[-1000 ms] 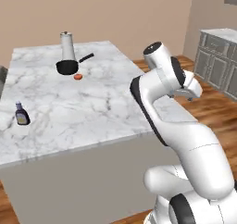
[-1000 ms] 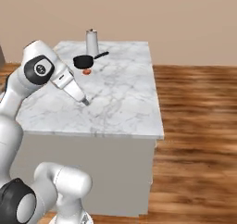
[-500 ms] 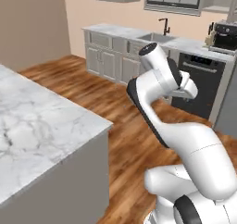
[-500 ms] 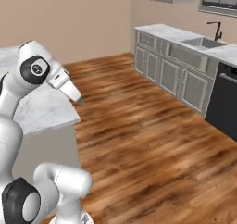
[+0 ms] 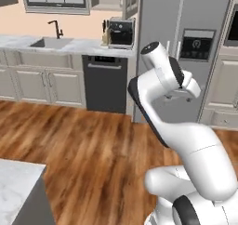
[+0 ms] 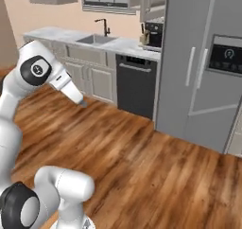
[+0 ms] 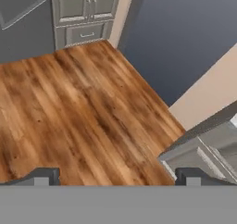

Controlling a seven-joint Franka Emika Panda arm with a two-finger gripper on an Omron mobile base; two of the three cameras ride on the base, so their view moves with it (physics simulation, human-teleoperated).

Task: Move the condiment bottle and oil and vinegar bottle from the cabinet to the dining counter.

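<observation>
Folding tight above its base, the arm carries the claw (image 7: pixel 115 177) empty, fingers spread wide, over the wood floor (image 7: pixel 83 102), near the dining tabletop's (image 5: pixel 16 182) corner.

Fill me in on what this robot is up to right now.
Nothing is being handled at the moment. The hand is open and empty, hanging over the bare wood floor. The base views face the kitchen wall: a marble worktop with a sink, a dark dishwasher and a tall grey fridge. A corner of the dining counter shows at the lower left of the left base view. Neither bottle can be seen here.
</observation>
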